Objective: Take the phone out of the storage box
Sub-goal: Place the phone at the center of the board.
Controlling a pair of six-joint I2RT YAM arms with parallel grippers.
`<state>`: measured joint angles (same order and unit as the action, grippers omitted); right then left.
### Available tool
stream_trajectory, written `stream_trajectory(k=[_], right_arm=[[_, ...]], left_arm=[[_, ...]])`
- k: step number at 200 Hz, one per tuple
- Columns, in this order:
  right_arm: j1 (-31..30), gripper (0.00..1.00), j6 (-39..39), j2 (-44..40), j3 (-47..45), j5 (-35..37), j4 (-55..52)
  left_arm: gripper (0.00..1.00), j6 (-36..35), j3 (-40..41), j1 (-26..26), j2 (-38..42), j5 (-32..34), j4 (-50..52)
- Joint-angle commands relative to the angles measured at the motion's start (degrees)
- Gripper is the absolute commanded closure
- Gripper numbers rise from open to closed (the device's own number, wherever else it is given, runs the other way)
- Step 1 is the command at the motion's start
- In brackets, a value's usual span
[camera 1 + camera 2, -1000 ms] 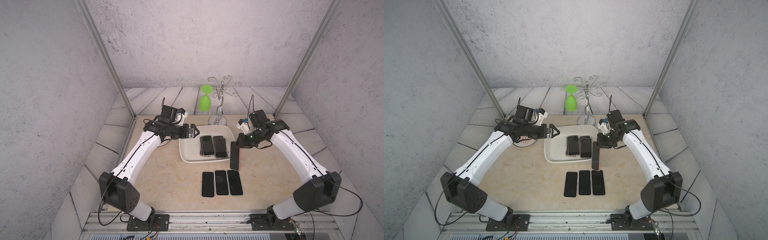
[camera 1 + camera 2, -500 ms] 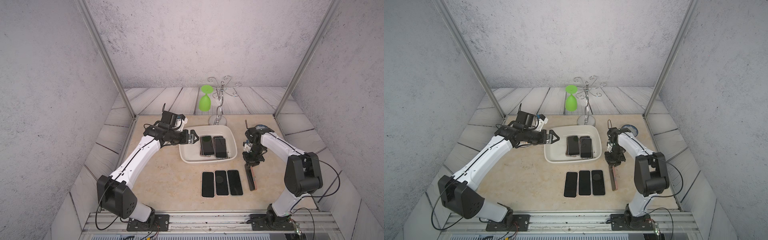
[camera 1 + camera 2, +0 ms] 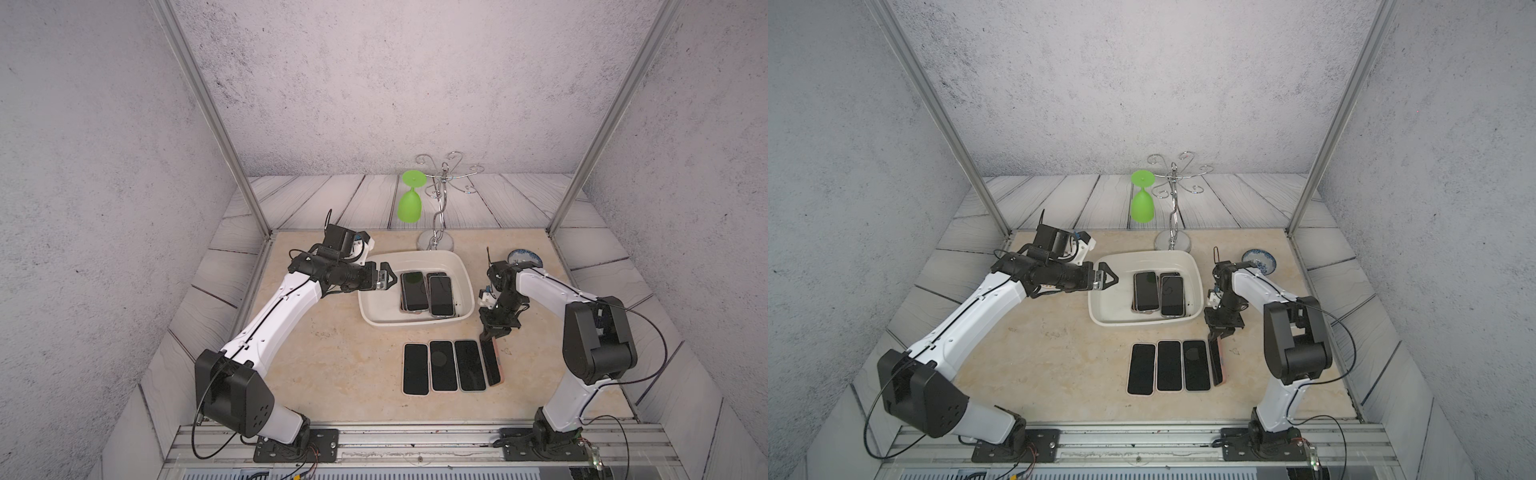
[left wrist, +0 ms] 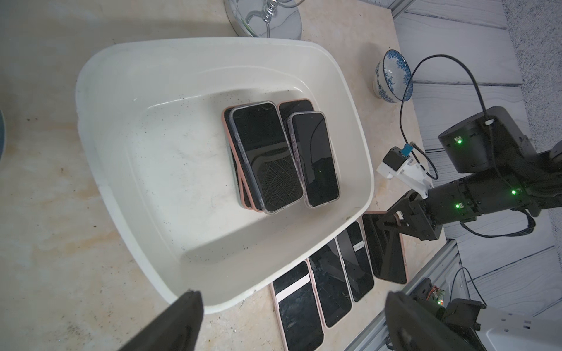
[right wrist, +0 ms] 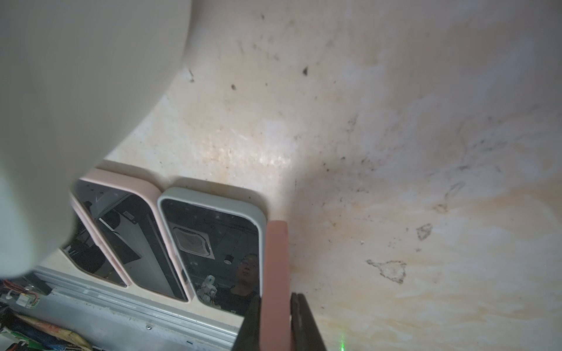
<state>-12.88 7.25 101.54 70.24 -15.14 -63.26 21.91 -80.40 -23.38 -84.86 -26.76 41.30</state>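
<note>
- Phone (image 3: 493, 362) is pinched on edge by the right gripper (image 3: 489, 335), outside the storage box (image 3: 415, 324), beside three other phones (image 3: 442, 365).
- It should be lowered flat before release.
- Left gripper (image 3: 388, 279) is seen open over the box rim.

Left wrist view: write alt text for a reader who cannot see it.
A white storage box holds two small stacks of dark-screened phones. Beside it, the right gripper holds a pink-cased phone next to three phones lying in a row on the table.
</note>
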Motion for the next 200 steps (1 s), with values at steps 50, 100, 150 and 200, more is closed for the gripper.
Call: stream_trajectory(k=[50, 100, 150, 200], right_arm=[[0.3, 0.70, 2.2, 2.7, -2.1, 0.1, 1.1], [4.2, 0.47, 5.1, 3.6, -3.5, 0.8, 5.1], [9.6, 0.31, 8.2, 0.5, -7.6, -3.3, 10.0], [13.8, 0.25, 12.8, -2.4, -13.5, -8.1, 14.8]], left_arm=[[0.01, -0.8, 2.4, 0.0, -1.8, 0.4, -0.9], [0.00, -1.5, 3.8, 0.0, -1.7, 1.7, -0.8], [0.00, -1.5, 3.8, 0.0, -2.2, 2.9, -0.4], [0.00, -1.3, 4.6, 0.0, -1.5, 3.7, -0.2]])
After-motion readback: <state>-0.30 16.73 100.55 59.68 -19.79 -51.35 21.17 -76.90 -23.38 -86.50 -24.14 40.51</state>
